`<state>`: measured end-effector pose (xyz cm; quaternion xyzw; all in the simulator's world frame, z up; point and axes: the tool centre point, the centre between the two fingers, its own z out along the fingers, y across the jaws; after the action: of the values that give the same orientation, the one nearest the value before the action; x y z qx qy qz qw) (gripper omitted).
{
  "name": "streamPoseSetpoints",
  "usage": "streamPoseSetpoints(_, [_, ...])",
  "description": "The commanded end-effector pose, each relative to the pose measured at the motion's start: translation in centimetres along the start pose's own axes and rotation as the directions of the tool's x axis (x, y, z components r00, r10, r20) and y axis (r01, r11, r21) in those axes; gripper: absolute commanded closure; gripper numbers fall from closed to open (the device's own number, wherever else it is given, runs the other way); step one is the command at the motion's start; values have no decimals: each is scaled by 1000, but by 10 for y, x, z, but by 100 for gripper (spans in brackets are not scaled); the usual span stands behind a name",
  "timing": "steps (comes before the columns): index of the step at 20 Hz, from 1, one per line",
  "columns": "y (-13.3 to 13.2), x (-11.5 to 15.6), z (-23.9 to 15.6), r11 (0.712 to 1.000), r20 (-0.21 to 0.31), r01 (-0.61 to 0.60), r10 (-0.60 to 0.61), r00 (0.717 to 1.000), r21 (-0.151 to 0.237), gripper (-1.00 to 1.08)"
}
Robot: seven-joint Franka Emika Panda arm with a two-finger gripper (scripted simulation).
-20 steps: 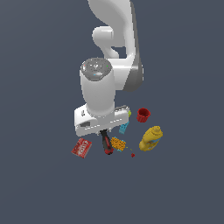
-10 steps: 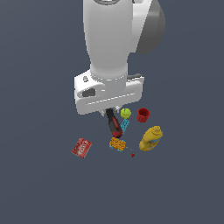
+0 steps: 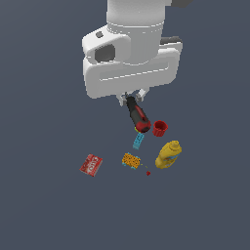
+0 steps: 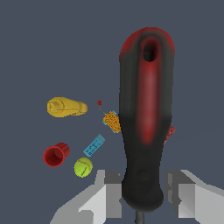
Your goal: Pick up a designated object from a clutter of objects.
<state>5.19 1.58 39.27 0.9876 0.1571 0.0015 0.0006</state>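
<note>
End effector (image 3: 132,97) pinches the screwdriver (image 3: 137,115) by its handle, raised above the red cup (image 3: 159,128), with the bottle (image 3: 168,154) just beyond that cup.

The pincer (image 3: 132,96) hangs high with the screwdriver (image 3: 137,114) in its grip, open air on every side. Below, red cup (image 3: 159,128), blue block (image 3: 138,141), orange-and-teal piece (image 3: 130,160) and yellow mustard bottle (image 3: 168,154) crowd together, leaving only narrow gaps. The flat red box (image 3: 91,165) lies well apart toward the exterior view's left, with bare counter (image 3: 44,205) around it
</note>
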Motion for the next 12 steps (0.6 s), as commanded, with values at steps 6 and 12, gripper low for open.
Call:
streamPoseSetpoints(6, [-9, 2, -37, 1000, 3, -1, 1, 1000, 1, 108])
streamPoseSetpoints(12, [-10, 4, -45, 1000, 3, -1, 1, 1000, 2, 108])
